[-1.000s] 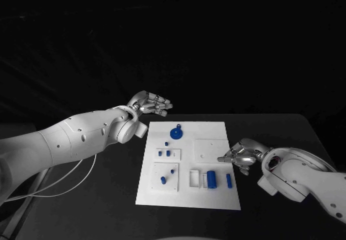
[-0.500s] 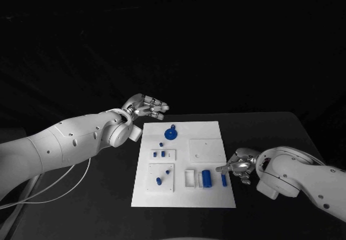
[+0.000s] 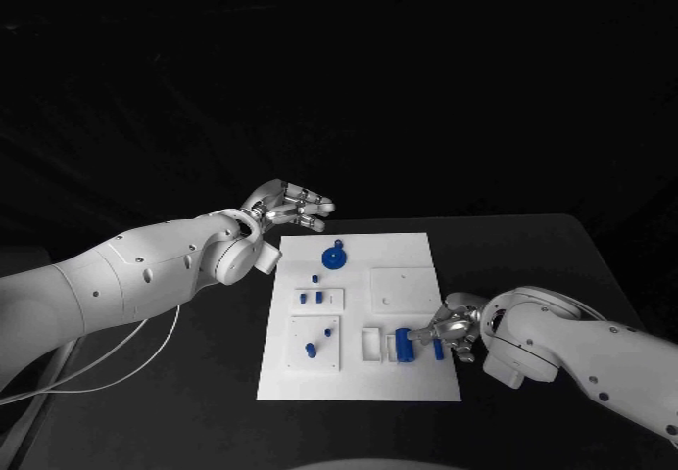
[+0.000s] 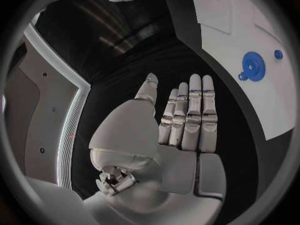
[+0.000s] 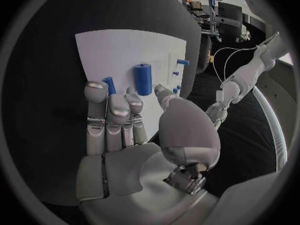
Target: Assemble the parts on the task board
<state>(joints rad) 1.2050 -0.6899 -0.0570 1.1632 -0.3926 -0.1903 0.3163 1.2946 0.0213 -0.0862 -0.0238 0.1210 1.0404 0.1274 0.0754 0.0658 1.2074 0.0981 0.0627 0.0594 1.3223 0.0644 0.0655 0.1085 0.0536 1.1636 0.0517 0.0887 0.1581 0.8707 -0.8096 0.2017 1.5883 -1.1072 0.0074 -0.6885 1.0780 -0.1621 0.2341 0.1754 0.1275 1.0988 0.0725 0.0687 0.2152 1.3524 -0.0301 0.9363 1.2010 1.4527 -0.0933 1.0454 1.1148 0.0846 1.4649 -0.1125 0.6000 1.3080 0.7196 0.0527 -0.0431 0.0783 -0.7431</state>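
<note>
Lying in the middle of the black table (image 3: pixel 565 255), the white task board (image 3: pixel 403 382) is being flanked by the two hands, with the blue parts spread over it: a blue gear (image 3: pixel 333 258) near its far end, small pegs (image 3: pixel 316 292) along its left half, and a blue cylinder (image 3: pixel 403 344) with a slim blue bar (image 3: pixel 437 350) beside it near its right edge. The right hand (image 3: pixel 450 328) is being held over that right edge just beside the cylinder and bar, its fingers (image 5: pixel 112 117) curled and nothing gripped. The left hand (image 3: pixel 291 207) is being kept beyond the board's far left corner, fingers (image 4: pixel 190 110) stretched side by side and empty.
</note>
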